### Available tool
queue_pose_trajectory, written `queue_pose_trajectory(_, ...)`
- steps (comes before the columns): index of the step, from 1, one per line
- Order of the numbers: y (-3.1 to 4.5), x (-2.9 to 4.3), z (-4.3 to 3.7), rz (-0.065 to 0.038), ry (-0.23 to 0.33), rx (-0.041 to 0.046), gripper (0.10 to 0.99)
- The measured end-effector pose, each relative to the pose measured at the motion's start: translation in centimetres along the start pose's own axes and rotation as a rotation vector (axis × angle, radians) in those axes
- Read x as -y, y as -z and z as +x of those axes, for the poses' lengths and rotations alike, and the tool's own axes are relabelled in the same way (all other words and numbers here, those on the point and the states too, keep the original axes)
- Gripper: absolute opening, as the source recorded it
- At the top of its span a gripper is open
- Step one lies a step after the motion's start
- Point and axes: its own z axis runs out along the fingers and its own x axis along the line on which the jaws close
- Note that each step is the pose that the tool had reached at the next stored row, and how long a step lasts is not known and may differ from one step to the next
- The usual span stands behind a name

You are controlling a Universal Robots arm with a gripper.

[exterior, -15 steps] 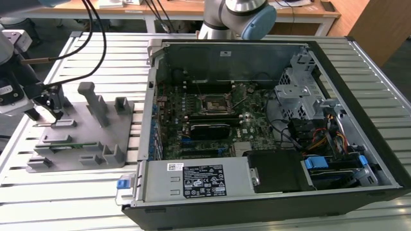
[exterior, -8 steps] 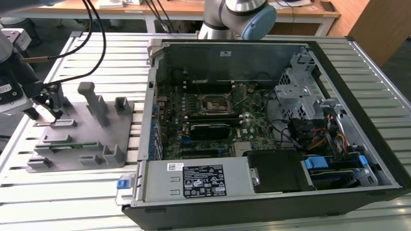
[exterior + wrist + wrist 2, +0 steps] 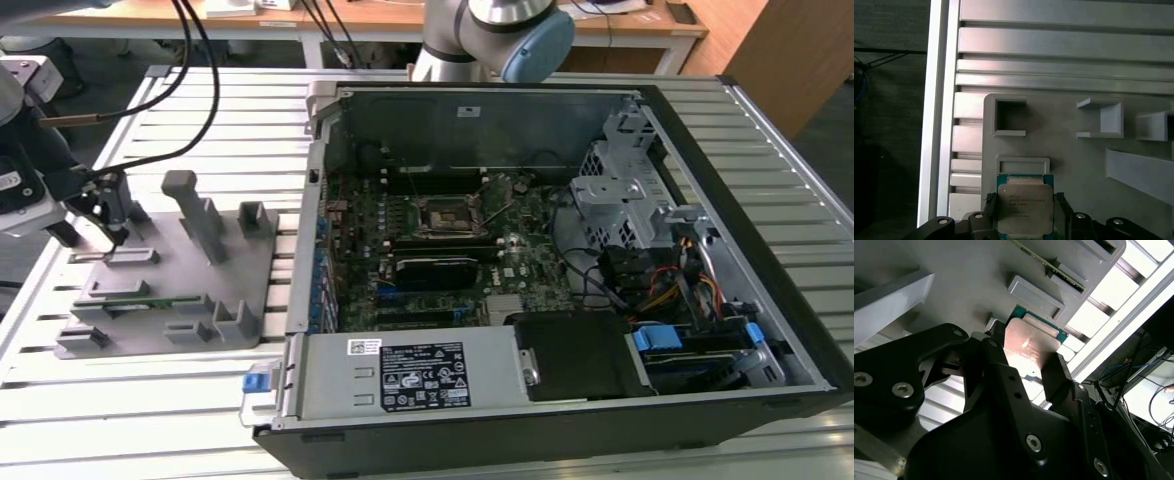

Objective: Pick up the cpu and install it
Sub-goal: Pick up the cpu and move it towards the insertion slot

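Note:
The cpu [image 3: 1025, 202], a flat square chip with a silver-grey top and a thin green edge, sits between my black fingers [image 3: 1061, 207] in both wrist views. My gripper [image 3: 1026, 355] is shut on the cpu [image 3: 1029, 345], one finger on each of two opposite edges, just above the grey fixture plate [image 3: 1064, 160]. In the exterior view my gripper [image 3: 100, 225] hangs over the far left corner of the fixture plate [image 3: 174, 290], well apart from the open computer case. The black-framed socket [image 3: 445, 215] lies on the motherboard inside that case.
Grey blocks and posts [image 3: 200, 215] stand up from the fixture plate. The open computer case [image 3: 561, 260] lies on the slatted metal table [image 3: 147, 400], with a drive cage [image 3: 627, 190] and cables [image 3: 667, 290] at the exterior view's right. Black cables [image 3: 187, 60] hang above the fixture.

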Motion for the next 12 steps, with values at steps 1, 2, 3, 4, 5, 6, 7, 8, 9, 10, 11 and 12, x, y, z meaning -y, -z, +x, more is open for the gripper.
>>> queue_pose_trajectory(1, 0.05, 0.00, 0.00, 0.000, 0.000, -0.0001, 0.537)
queue_pose_trajectory(2, 0.10, 0.00, 0.00, 0.000, 0.000, -0.0001, 0.537)
queue_pose_trajectory(3, 0.15, -0.01, 0.00, 0.000, 0.000, -0.0001, 0.537)
queue_pose_trajectory(4, 0.19, -0.01, 0.00, 0.000, 0.000, 0.0000, 0.537)
queue_pose_trajectory(5, 0.22, -0.01, 0.00, 0.000, 0.000, 0.0001, 0.537)
queue_pose_trajectory(6, 0.27, -0.01, 0.00, 0.000, 0.000, -0.0001, 0.537)
queue_pose_trajectory(7, 0.33, -0.02, 0.00, 0.000, 0.000, -0.0001, 0.537)
queue_pose_trajectory(8, 0.37, -0.02, 0.00, 0.000, 0.000, 0.0000, 0.537)
queue_pose_trajectory(9, 0.41, -0.02, 0.00, 0.000, 0.000, 0.0000, 0.537)
queue_pose_trajectory(10, 0.46, -0.02, 0.00, 0.000, 0.000, 0.0000, 0.537)
queue_pose_trajectory(11, 0.51, -0.03, 0.00, 0.000, 0.000, 0.0000, 0.537)
queue_pose_trajectory(12, 0.55, -0.03, 0.01, 0.000, 0.000, 0.0000, 0.537)
